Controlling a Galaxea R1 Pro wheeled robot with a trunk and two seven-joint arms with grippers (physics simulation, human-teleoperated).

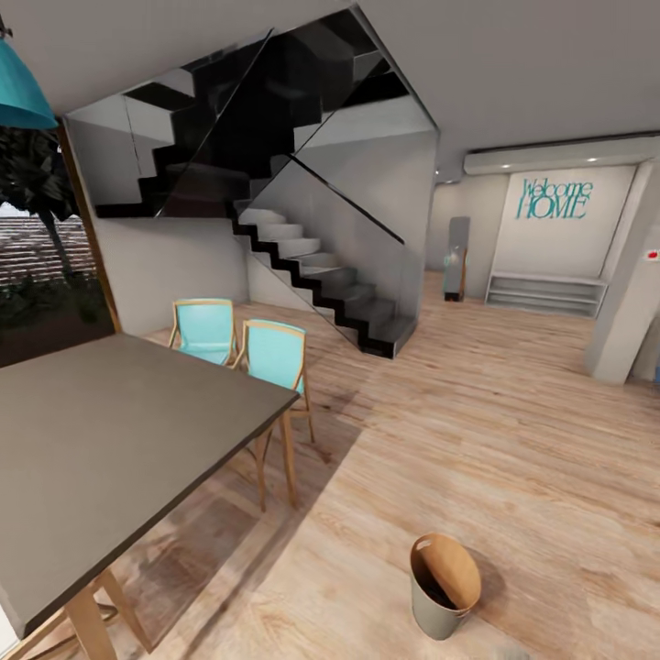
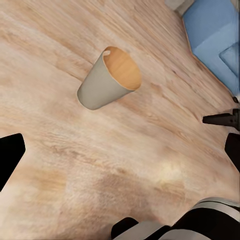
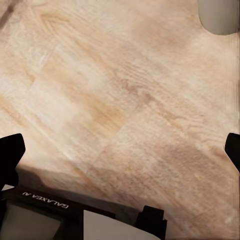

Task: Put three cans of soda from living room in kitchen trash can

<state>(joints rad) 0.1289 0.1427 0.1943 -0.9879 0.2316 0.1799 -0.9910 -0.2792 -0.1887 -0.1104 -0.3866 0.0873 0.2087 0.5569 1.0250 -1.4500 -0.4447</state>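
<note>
Tash can (image 1: pixel 445 587) at the lower centre-right of the head view, upright on the light wood floor (image 1: pixel 477 431), pale grey outside, copper-brown inside, with nothing inside it that can be made out. Again in the left wrist view, upper centre (image 2: pixel 107 79), seen from above at a slant, mouth turned toward the frame's right. A pale grey patch at the upper right corner of the right wrist view (image 3: pixel 220 15), perhaps the same bin; cannot tell.

Left gripper (image 2: pixel 122 145) aimed down at bare floor, fingers wide apart: one dark fingertip (image 2: pixel 9 155) at the left edge, the other at the right edge, nothing between them. Right gripper (image 3: pixel 120 152) likewise pointed at the floor, fingers spread to both edges of the frame, nothing held.

Grey-topped table (image 1: pixel 110 449) filling the lower left of the head view, two turquoise chairs (image 1: pixel 243 348) at its far side. Black staircase (image 1: pixel 321 275) in the upper centre, a "Welcome HOME" sign (image 1: pixel 555 199) on the wall at upper right. Blue furniture (image 2: pixel 215 35) at the upper right of the left wrist view.
</note>
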